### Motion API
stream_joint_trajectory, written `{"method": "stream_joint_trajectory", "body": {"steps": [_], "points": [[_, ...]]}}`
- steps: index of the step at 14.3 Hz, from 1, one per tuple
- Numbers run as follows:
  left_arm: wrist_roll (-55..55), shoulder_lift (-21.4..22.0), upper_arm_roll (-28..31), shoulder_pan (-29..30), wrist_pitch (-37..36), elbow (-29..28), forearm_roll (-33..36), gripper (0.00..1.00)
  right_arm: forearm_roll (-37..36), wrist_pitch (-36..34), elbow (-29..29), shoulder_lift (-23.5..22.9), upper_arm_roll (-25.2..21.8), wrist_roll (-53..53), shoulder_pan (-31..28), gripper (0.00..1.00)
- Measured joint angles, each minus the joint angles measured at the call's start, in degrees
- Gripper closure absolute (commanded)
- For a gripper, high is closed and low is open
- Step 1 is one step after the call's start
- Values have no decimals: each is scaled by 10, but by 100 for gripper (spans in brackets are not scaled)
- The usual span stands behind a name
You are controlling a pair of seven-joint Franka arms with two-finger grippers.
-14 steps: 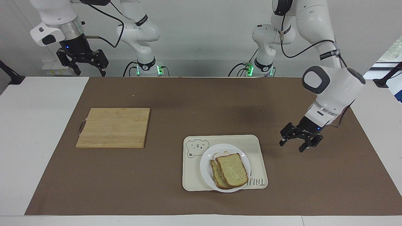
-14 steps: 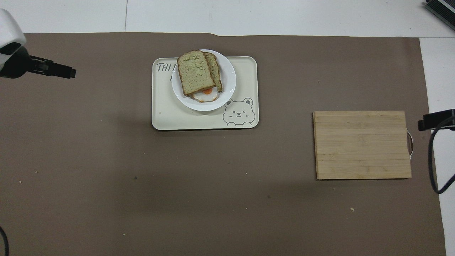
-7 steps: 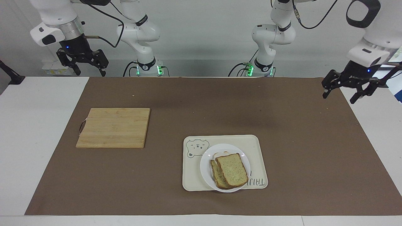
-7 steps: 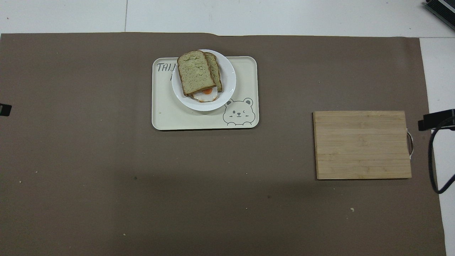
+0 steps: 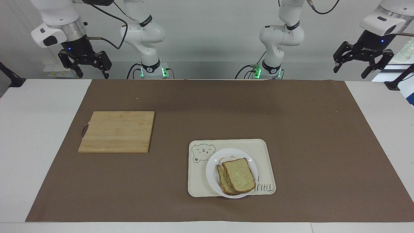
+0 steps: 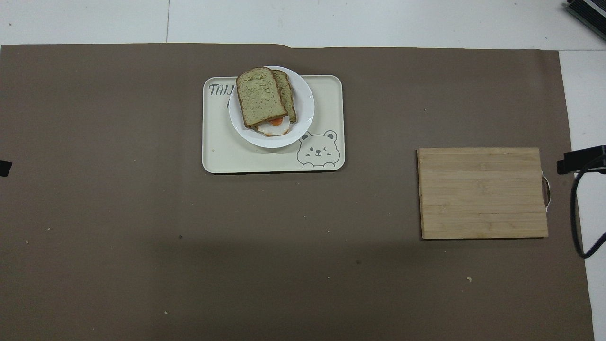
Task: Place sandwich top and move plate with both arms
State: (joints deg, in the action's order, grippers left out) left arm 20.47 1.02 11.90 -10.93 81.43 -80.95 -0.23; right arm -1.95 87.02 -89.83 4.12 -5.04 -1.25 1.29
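The sandwich top, a speckled tan slice with brown crust, lies on a second bread slice and a fried egg on the white plate. The plate stands on the cream bear tray. My left gripper is open and empty, raised high over the table edge at the left arm's end. My right gripper is open and empty, raised high at the right arm's end, where that arm waits. Both are well apart from the plate.
A wooden cutting board lies on the brown mat toward the right arm's end, nearer to the robots than the tray. Only the tip of each gripper shows at the overhead view's side edges.
My left gripper has risen from low over the mat beside the tray and drawn back to the left arm's end of the table. The right arm, the sandwich and the plate have not moved.
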Motion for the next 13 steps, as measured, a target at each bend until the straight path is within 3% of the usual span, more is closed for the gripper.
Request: {"method": "stream_joint_trajectory", "body": {"steps": [13], "points": [[-6, -1, 8, 1, -12, 12, -2, 0, 0, 0, 0, 0, 0, 0, 0, 0]]}}
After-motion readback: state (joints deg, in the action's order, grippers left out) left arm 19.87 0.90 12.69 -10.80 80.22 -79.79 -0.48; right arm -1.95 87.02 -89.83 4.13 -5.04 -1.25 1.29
